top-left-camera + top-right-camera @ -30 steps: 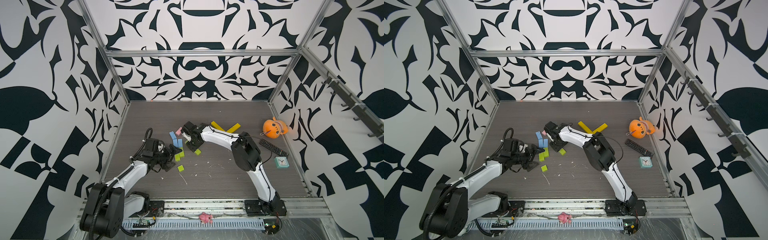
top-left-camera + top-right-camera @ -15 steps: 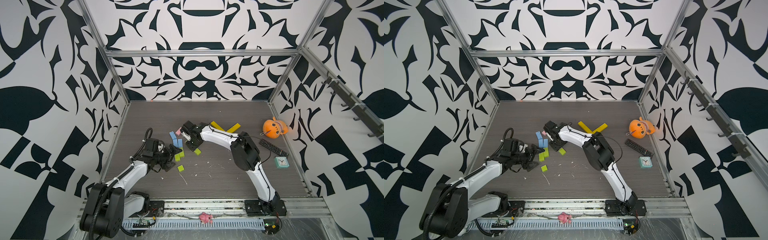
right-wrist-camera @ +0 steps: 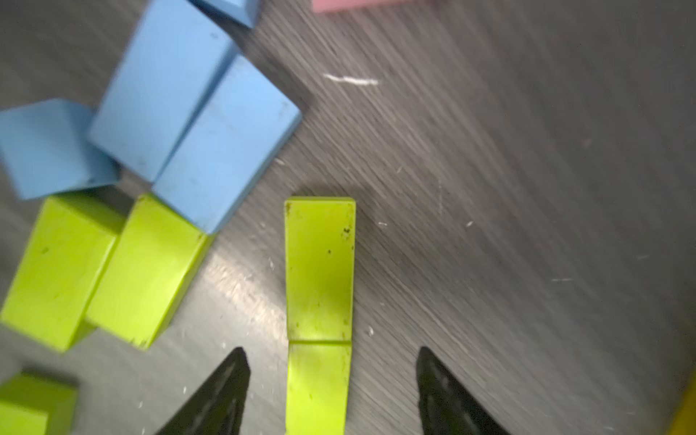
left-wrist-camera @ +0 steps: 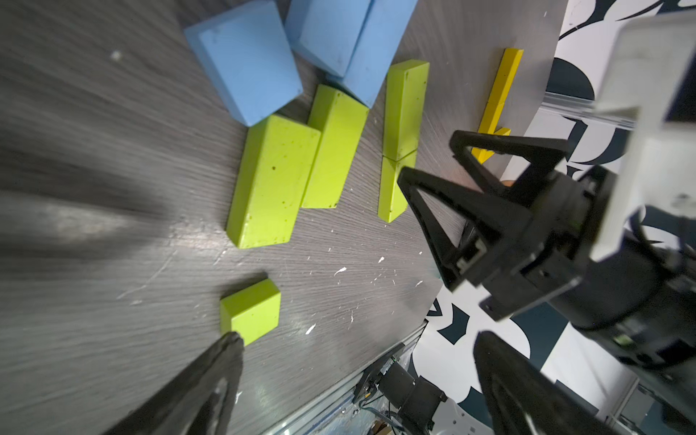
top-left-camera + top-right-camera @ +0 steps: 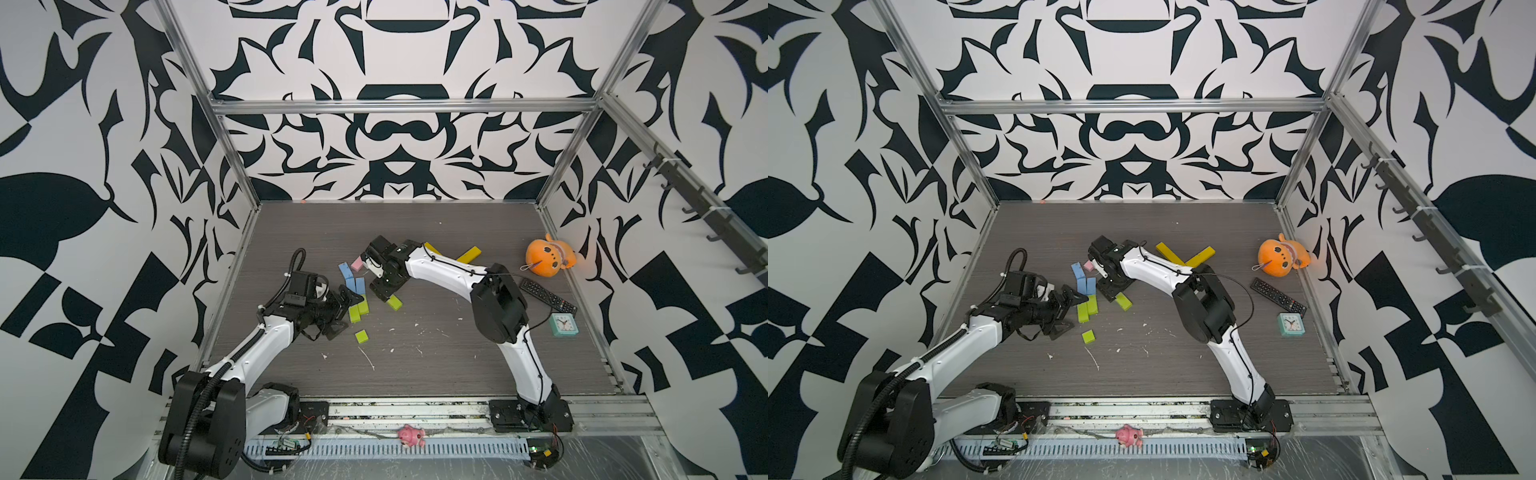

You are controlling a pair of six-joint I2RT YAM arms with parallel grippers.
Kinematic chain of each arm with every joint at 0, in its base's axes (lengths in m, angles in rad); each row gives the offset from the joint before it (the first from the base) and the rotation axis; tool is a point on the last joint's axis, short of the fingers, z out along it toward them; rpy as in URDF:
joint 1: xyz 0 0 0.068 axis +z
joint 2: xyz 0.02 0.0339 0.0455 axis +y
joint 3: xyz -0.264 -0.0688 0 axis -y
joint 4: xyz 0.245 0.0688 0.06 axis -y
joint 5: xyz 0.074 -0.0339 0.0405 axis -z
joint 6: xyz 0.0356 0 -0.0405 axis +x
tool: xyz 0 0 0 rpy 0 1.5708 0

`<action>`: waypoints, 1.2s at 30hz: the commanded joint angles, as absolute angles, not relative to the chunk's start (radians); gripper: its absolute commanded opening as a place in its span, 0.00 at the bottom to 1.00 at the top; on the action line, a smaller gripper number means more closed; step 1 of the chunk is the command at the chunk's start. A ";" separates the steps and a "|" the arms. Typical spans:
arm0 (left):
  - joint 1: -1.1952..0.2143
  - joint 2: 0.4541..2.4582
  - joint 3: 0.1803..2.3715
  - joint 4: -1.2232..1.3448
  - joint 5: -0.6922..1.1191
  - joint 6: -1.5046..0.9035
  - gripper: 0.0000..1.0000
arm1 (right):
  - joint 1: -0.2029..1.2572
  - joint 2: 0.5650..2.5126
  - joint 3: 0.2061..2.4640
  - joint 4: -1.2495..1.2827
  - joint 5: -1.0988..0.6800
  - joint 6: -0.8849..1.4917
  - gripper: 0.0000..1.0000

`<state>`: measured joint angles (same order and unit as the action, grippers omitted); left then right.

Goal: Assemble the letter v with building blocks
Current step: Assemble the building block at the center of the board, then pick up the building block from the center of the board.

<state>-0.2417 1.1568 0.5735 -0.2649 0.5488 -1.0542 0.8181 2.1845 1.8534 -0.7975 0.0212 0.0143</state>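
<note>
Your right gripper stands spread, fingers either side of a lime block, clear of it. Your left gripper is wide open, holding nothing, just beside the lime pair. Blue blocks touch that pair; yellow bars lie partly behind the right arm.

lime green block: matt, smooth, dark-specked
table: grey wood grain, scuffed, slightly shiny
plush toy: fuzzy cloth
</note>
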 commanded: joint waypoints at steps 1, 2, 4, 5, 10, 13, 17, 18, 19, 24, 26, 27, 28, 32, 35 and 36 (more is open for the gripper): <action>-0.242 1.161 0.630 -0.334 0.522 -0.998 0.99 | 0.787 2.028 1.896 -0.810 0.026 0.043 0.99; -0.244 1.172 0.645 -0.345 0.522 -0.989 0.99 | 0.772 2.010 1.893 -0.814 0.035 0.056 0.99; -0.244 1.207 0.684 -0.386 0.519 -0.955 0.99 | 0.726 1.978 1.885 -0.843 0.066 0.094 0.99; -0.245 1.219 0.699 -0.399 0.518 -0.938 0.99 | 0.704 1.964 1.876 -0.858 0.080 0.110 0.99; -0.302 1.323 0.799 -0.536 0.422 -0.799 0.96 | 0.599 1.853 1.710 -0.862 0.113 0.163 0.99; -0.337 1.401 0.849 -0.615 0.373 -0.724 0.91 | 0.564 1.774 1.593 -0.819 0.077 0.183 0.99; -0.404 1.474 0.927 -0.723 0.270 -0.631 0.86 | 0.555 1.705 1.470 -0.790 0.061 0.196 0.99; -0.424 1.488 0.940 -0.744 0.259 -0.616 0.82 | 0.554 1.692 1.445 -0.786 0.060 0.197 0.99; -0.442 1.495 0.945 -0.752 0.257 -0.607 0.81 | 0.553 1.683 1.423 -0.779 0.060 0.198 0.99; -0.562 1.530 0.940 -0.795 0.199 -0.603 0.78 | 0.546 1.648 1.334 -0.755 0.054 0.207 0.99; -0.592 1.551 0.931 -0.802 0.187 -0.607 0.77 | 0.544 1.636 1.318 -0.747 0.051 0.213 0.99; -0.603 1.561 0.926 -0.805 0.175 -0.611 0.76 | 0.545 1.631 1.312 -0.744 0.048 0.215 0.99; -0.608 1.568 0.922 -0.806 0.163 -0.613 0.76 | 0.545 1.627 1.310 -0.743 0.046 0.215 0.99; -0.620 1.582 0.914 -0.790 0.102 -0.613 0.76 | 0.544 1.613 1.303 -0.742 0.034 0.225 0.99; -0.628 1.601 0.920 -0.795 0.076 -0.595 0.76 | 0.544 1.598 1.292 -0.740 0.028 0.231 0.99; -0.637 1.609 0.921 -0.797 0.066 -0.590 0.75 | 0.544 1.590 1.284 -0.737 0.028 0.234 0.99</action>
<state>-0.6231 1.5826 0.9222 -0.7498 0.1234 -0.6147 0.5446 1.6360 1.2968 -0.7498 0.0383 0.2131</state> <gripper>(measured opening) 0.754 0.993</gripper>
